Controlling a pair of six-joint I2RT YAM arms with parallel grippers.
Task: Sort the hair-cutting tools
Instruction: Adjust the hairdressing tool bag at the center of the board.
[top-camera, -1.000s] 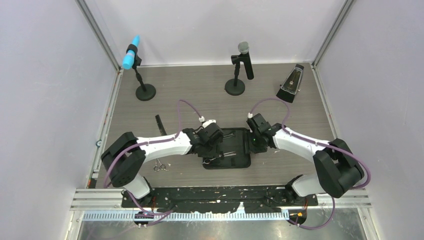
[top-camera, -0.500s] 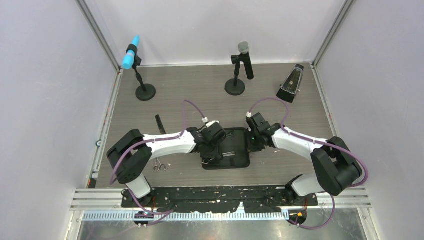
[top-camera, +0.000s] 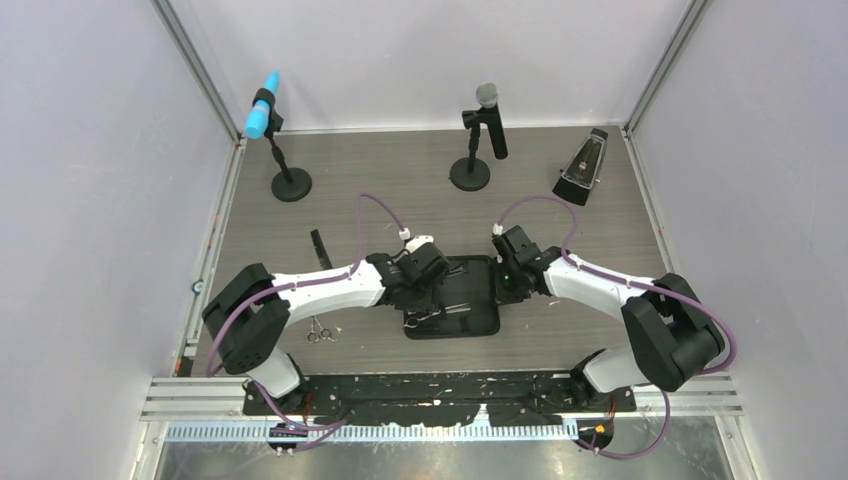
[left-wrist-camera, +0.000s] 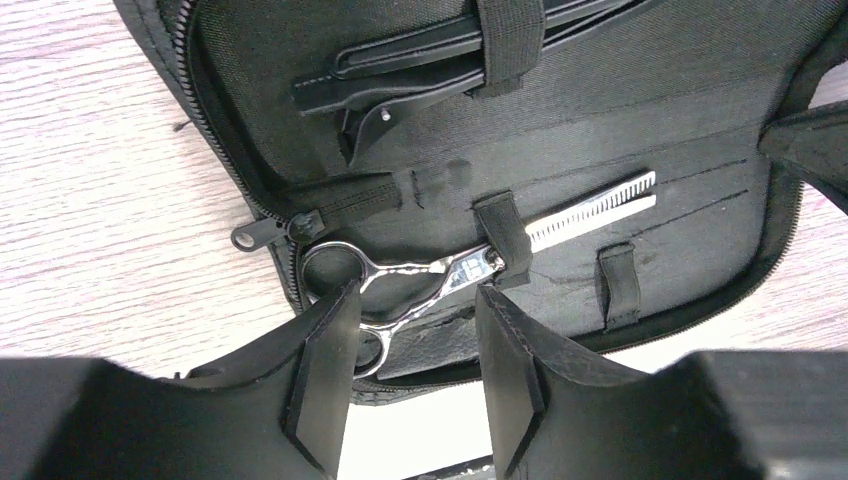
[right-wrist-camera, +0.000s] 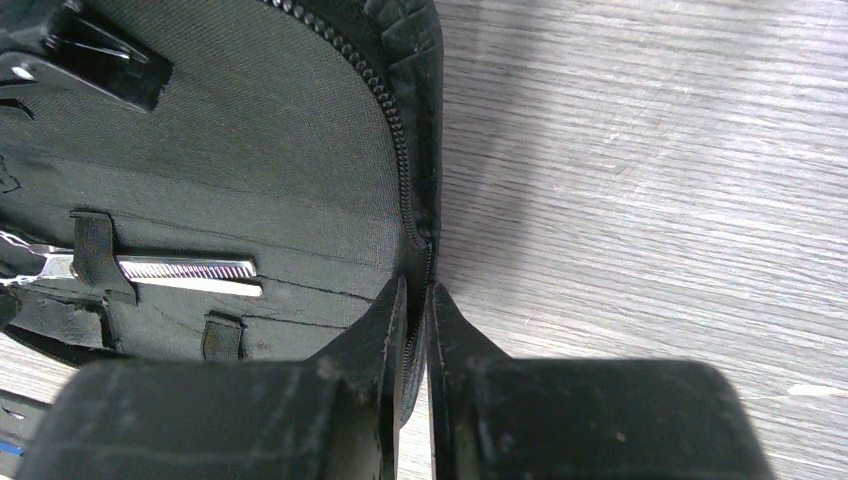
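Black left gripper spread over scissors, right gripper pinching case rim, arms angled inward

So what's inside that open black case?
Silver scissors tucked under an elastic loop, and black clips strapped above them in the case. The left gripper hides part of the handles.

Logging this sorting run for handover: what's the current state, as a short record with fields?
case: open on the table
thinning scissors: inside the case, under a strap
hair clips: under the case's upper strap
second scissors: on the table, left of the case
comb: also on the table
left gripper: open, astride the thinning scissors' handles
right gripper: shut on the case's rim
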